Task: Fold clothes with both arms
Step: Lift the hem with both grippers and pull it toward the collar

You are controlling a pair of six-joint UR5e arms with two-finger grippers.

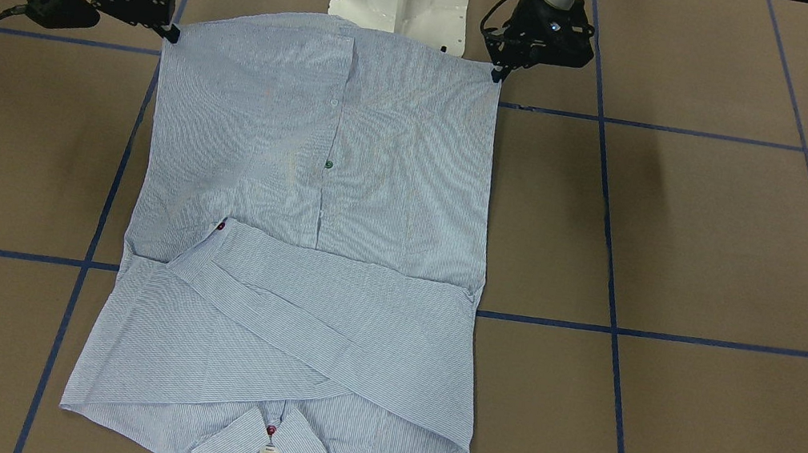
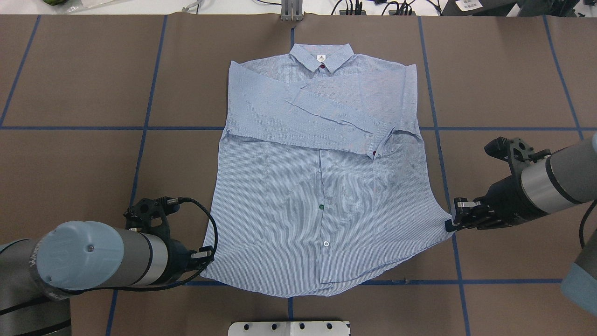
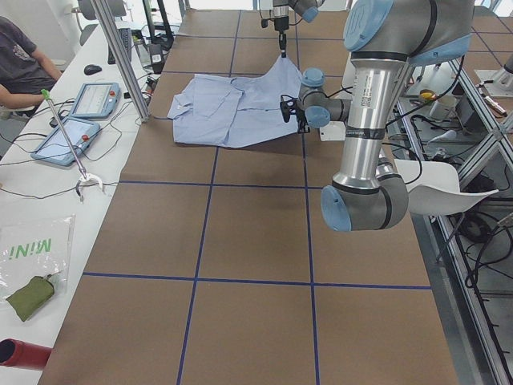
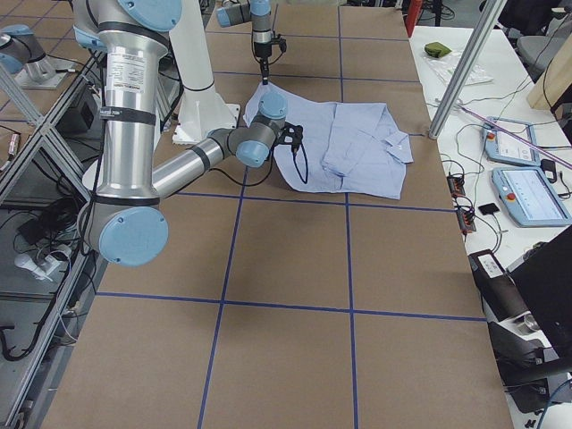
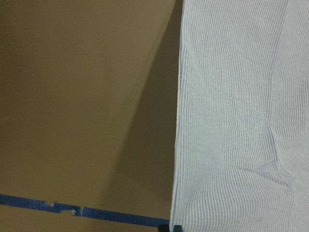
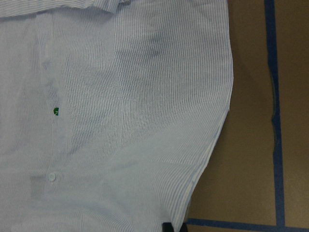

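Pinstriped shirt, light blue and white, lies front up in the middle of the table, buttoned. The hem is nearest the robot-side edge, just past the white base. Left gripper is closed, pinching the left hem corner. Right gripper is closed, pinching the right hem corner. Side views show both corners raised slightly off the table. Up the placket there is a white button, then a green button. Both sleeves are folded across the chest, with a red cuff button showing. The collar lies flat near the table's far edge. Brown surface with a blue tape grid stretches wide on both sides of the shirt.
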